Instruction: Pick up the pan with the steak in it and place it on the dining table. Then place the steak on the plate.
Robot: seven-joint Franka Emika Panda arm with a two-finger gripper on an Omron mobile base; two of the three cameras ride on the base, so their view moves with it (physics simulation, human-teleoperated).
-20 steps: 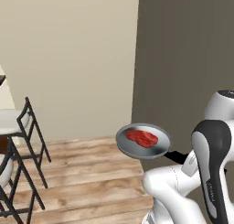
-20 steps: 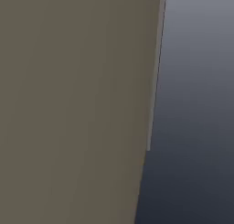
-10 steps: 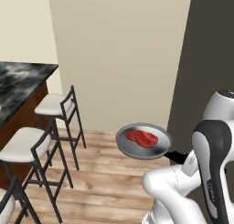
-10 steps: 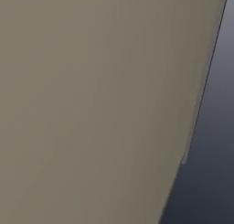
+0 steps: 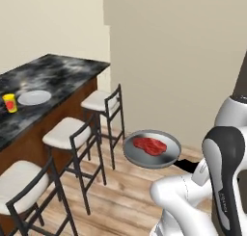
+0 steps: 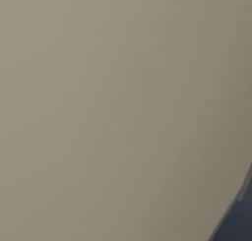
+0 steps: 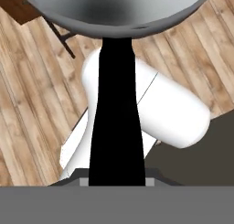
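The small shallow round grey metal pan (image 5: 152, 149) rides in the air in front of the white arm, at about five o'clock from the centre of the left base view, above the wooden floor (image 5: 125, 196), with the flat irregular slab of raw red steak (image 5: 150, 145) lying inside it, a little toward the nine o'clock side. In the hand view the short black handle (image 7: 116, 109) runs from six o'clock up to the bowl at twelve, and the tool (image 7: 116, 181) appears clamped around its end, though its tips are hidden by the handle. The long dark marbled dining surface (image 5: 58, 81) stands well apart at ten o'clock, fronted by white-seated black-framed stools (image 5: 65, 134); on it lie the flat round white-grey plate (image 5: 34, 97) and, just beside that at nine o'clock, a small yellow cup (image 5: 9, 103). The step in hand looks like carrying the pan over. Doing it well likely means keeping the pan level so the steak does not slide, lifting it above the stool backs, and choosing bare marble near the plate without knocking the cup
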